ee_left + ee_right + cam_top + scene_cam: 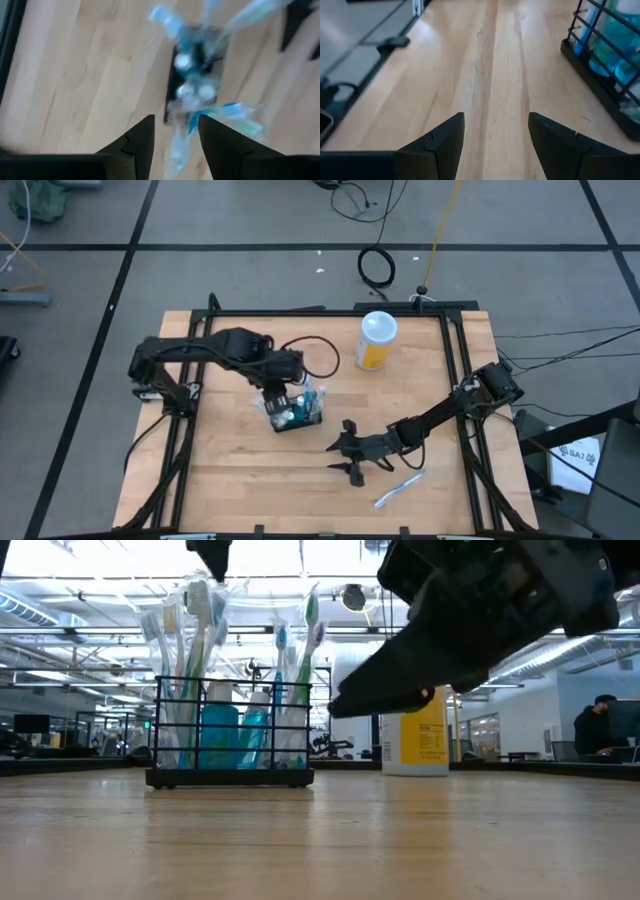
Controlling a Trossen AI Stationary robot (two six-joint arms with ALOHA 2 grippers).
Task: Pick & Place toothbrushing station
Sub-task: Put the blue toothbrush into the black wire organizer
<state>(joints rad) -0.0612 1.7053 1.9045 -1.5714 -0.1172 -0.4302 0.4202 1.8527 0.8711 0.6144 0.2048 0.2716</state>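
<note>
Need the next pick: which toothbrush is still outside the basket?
The toothbrush lying flat near the table's front edge, just beyond the right hand; the others stand in the basket.

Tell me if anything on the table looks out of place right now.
One toothbrush lies flat on the wood near the table's front edge, apart from the basket that holds the other brushes upright. The right claw sits open just beside the stray toothbrush, not touching it.
</note>
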